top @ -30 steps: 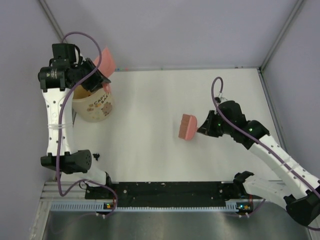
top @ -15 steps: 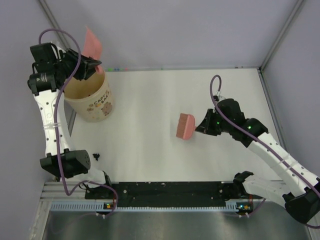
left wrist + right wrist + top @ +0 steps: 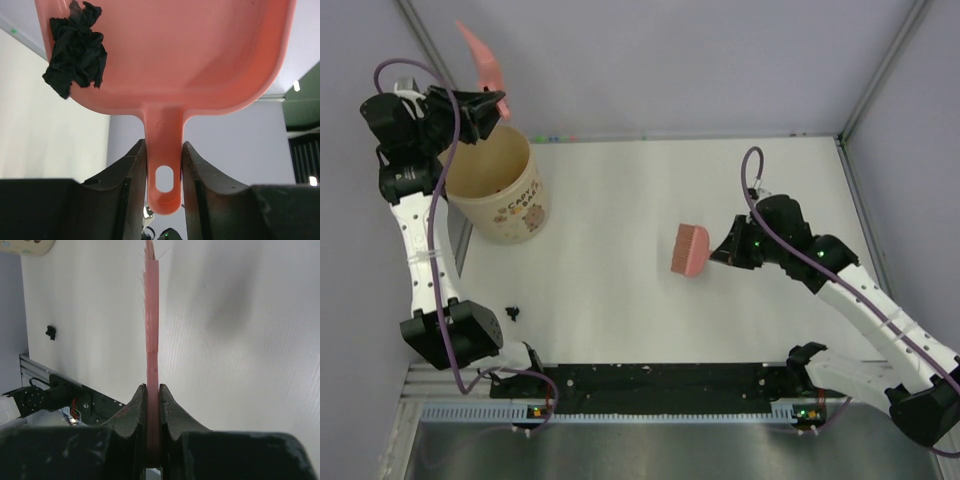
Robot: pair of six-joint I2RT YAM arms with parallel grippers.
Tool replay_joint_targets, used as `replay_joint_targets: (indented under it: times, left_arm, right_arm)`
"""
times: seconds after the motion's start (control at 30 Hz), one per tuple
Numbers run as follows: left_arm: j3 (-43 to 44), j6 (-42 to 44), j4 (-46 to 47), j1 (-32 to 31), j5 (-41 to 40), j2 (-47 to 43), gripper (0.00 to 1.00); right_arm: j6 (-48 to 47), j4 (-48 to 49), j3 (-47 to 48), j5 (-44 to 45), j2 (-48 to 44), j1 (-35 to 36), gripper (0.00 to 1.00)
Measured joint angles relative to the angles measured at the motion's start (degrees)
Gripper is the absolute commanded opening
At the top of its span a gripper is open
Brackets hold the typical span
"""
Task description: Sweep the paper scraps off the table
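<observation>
White bench (image 3: 620, 200), black strip (image 3: 650, 378) along the near edge. Left arm (image 3: 420, 240) rears up over the far-left corner; right arm (image 3: 860, 295) reaches toward mid-bench. Beige printed tub (image 3: 510, 200) stands upright at far left. Left jaws are clamped on the handle of the pink dustpan (image 3: 200, 50), the pan lifted above the tub's far rim and tilted. Right jaws are clenched on the pink brush (image 3: 691, 250), right of centre; contact with the bench cannot be told. Paper scraps: one black wad (image 3: 75, 50) lies in a corner of the pan; one small black scrap (image 3: 514, 313) sits on the bench near the left arm's base, well apart from the brush.
</observation>
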Motion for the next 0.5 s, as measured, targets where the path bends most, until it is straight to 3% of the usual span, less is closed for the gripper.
replay_joint_targets:
  times: [0.27, 0.5]
  left_arm:
    - [-13.33, -21.99, 31.28, 1.01, 3.54, -2.14, 0.0]
    - [-17.44, -32.76, 45.4, 2.03, 3.15, -2.32, 0.0]
  right_arm:
    - [-0.92, 0.13, 2.8, 0.0, 0.61, 0.0, 0.0]
    - [-0.96, -0.04, 2.8, 0.02, 0.59, 0.0, 0.0]
